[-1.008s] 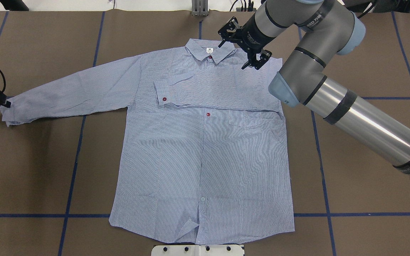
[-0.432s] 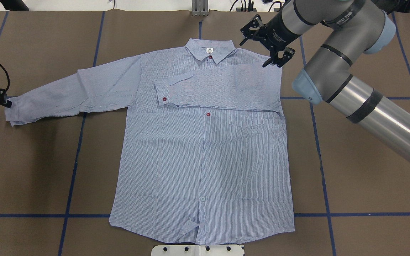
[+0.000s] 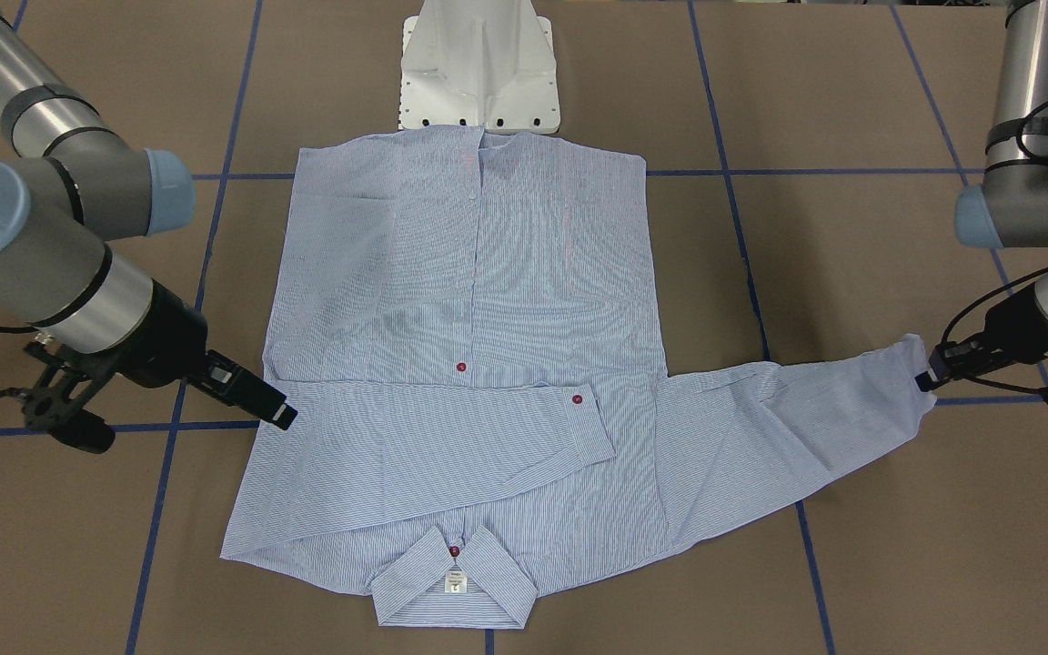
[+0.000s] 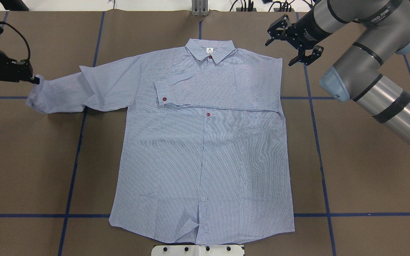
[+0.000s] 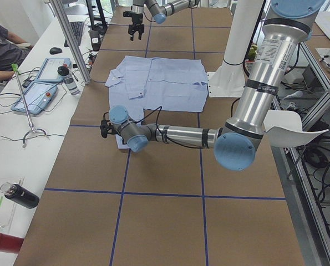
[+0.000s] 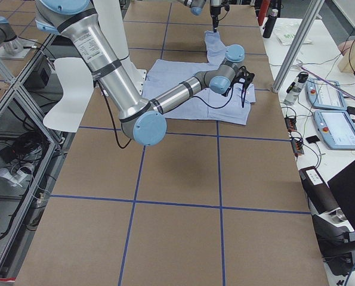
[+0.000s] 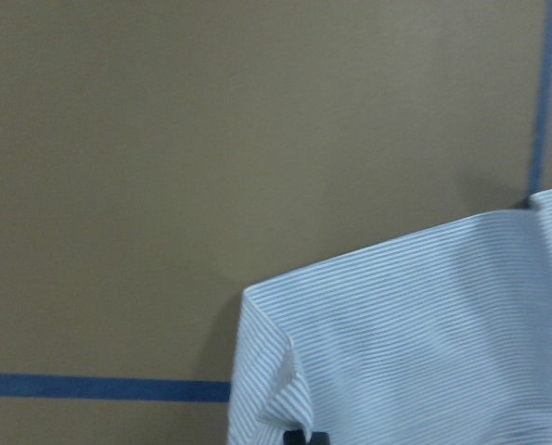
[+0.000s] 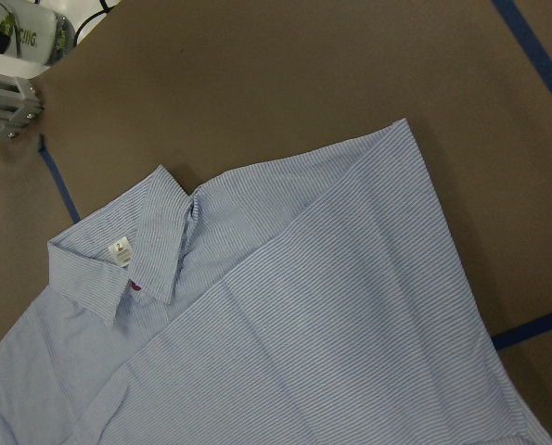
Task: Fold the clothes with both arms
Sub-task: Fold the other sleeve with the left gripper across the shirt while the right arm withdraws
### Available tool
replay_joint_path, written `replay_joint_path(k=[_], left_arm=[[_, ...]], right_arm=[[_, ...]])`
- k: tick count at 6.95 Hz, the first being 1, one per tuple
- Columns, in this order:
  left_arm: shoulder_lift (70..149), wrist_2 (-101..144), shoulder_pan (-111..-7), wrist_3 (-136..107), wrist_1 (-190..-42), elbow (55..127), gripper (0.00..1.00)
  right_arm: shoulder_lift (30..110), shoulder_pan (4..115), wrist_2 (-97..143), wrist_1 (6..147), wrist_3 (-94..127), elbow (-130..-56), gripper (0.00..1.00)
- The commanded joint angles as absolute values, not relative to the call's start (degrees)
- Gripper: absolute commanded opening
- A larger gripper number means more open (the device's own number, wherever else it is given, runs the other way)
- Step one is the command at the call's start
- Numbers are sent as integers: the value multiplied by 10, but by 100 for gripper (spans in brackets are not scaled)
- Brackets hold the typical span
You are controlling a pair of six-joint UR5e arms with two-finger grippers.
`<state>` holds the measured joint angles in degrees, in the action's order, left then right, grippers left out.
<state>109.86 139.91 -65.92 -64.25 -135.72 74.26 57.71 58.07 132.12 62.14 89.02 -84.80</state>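
Brown papered table (image 4: 351,170) carried shirt (image 4: 205,160) flat, one sleeve (image 4: 222,89) folded across chest. Outstretched cuff (image 4: 38,99) was pinched in left gripper (image 4: 33,80), presumably for folding inward. The right gripper (image 4: 279,53) hung spread, empty, just beside shirt.

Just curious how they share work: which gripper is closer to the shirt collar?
Right. The right gripper hovers by the shoulder, beside the collar; the left gripper holds the far cuff.

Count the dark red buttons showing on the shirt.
3. A collar button; a cuff button on the folded sleeve; a placket button just below that sleeve. More may be hidden under the sleeve.
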Motion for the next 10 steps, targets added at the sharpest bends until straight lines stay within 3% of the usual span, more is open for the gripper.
replay_joint_path(k=[1,4,8,10], left_arm=[[1183,1399,-612,-852,-1357,785,0],[1324,1293,-513,-1059,-1356,774,0],[1506,1156,-414,-1184,-1358,645,0],[1532,1067,-370,-1192,-1366,620,0]], right_arm=[[632,616,1335,621,808,-859,100],[713,649,1339,615,659,-858,100],[778,670,1339,612,567,-862,100],[782,670,1338,612,564,-863,100]])
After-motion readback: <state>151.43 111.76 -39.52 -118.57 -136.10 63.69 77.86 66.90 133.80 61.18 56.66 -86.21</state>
